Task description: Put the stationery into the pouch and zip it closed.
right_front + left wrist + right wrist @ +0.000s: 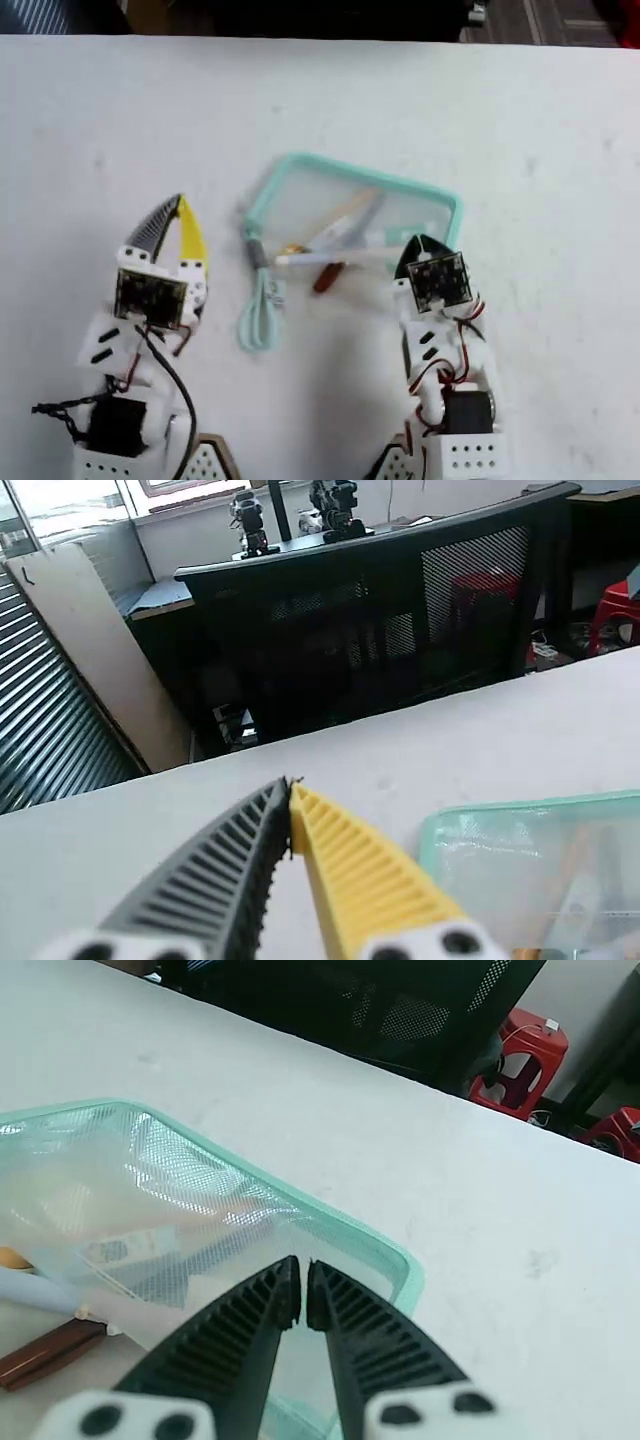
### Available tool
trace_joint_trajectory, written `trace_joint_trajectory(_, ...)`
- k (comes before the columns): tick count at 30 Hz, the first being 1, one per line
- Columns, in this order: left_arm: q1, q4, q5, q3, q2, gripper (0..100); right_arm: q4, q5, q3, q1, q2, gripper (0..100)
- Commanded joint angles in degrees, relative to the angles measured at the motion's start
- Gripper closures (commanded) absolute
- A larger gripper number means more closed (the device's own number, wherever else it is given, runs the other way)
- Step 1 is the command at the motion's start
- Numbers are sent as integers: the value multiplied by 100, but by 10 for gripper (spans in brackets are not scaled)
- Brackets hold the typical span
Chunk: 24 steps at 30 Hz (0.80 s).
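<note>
A mint-green mesh pouch lies in the middle of the table with several pens inside. A white pen and a brown pen stick out of its near edge, beside a yellow tip. My right gripper hangs over the pouch's near right corner, its black fingers shut just above the mesh, tips at the gripper; the white pen and brown pen lie beside it. My left gripper, grey and yellow, is shut and empty, left of the pouch; its tips meet at the gripper.
The pouch's mint wrist strap loops toward the arms from its grey zipper end. White table runs bare around the pouch; its far edge meets dark chairs and red stools.
</note>
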Motion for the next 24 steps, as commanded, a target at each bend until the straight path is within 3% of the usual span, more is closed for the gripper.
trace_joint_trajectory(1, 92, -167, -70, 378, 13, 976, 22, 53, 53, 22, -4, 982)
trace_joint_trajectory(5, -338, -167, 105, 299, 13, 976, 31, 79, 53, -145, -4, 983)
trace_joint_trajectory(9, -1156, -132, 782, 70, 13, 976, 356, 1011, -9, -796, -13, 983)
trace_joint_trajectory(11, -1367, -114, 818, 18, 13, 976, 479, 1037, -167, -1068, -4, 983)
trace_joint_trajectory(15, -1314, 70, 826, -79, 13, 976, 796, 1037, -800, -1358, 4, 983)
trace_joint_trajectory(20, -1015, 949, 826, -782, 13, 976, 1305, 1037, -1503, -2079, 4, 983)
trace_joint_trajectory(24, -1051, 1037, 800, -870, 13, 976, 1587, 1055, -1978, -2545, 119, 983)
